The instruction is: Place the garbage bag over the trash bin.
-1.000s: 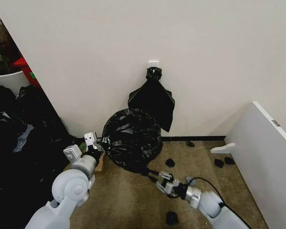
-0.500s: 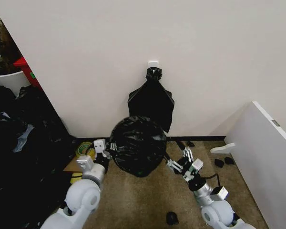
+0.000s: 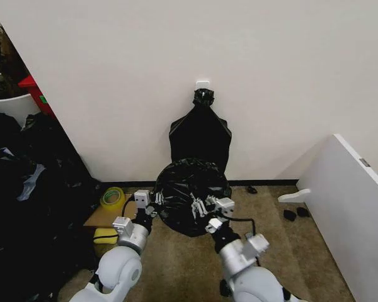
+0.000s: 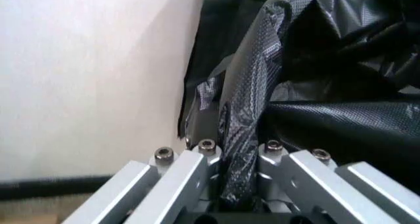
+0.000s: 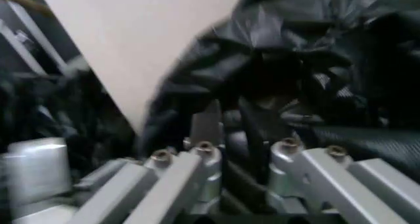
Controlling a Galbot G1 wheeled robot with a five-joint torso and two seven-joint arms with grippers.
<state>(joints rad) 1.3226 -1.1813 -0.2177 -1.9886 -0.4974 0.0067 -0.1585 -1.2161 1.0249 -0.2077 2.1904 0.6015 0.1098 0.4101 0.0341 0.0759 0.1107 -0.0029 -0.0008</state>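
**Left end effector gripping the black bag at the wall**

The garbage bag (image 3: 190,195) is hanging as a rounded, wrinkled black mass just above the carpet, close in front of the white wall and just below the flat black bundle (image 3: 200,135) that is dangling from a white wall hook (image 3: 203,84). The left end effector (image 3: 152,202) is pinching the bag's left edge; in the left wrist view a twisted strand of the garbage bag (image 4: 246,116) is running down between its narrowed fingers (image 4: 190,172). The right end effector (image 3: 201,206) is moving over the bag's lower front, and its wrist view is showing no film held between its fingertips (image 5: 187,177). A yellow tape roll (image 3: 113,197) and a yellow sponge (image 3: 104,235) are lying on cardboard to the left.
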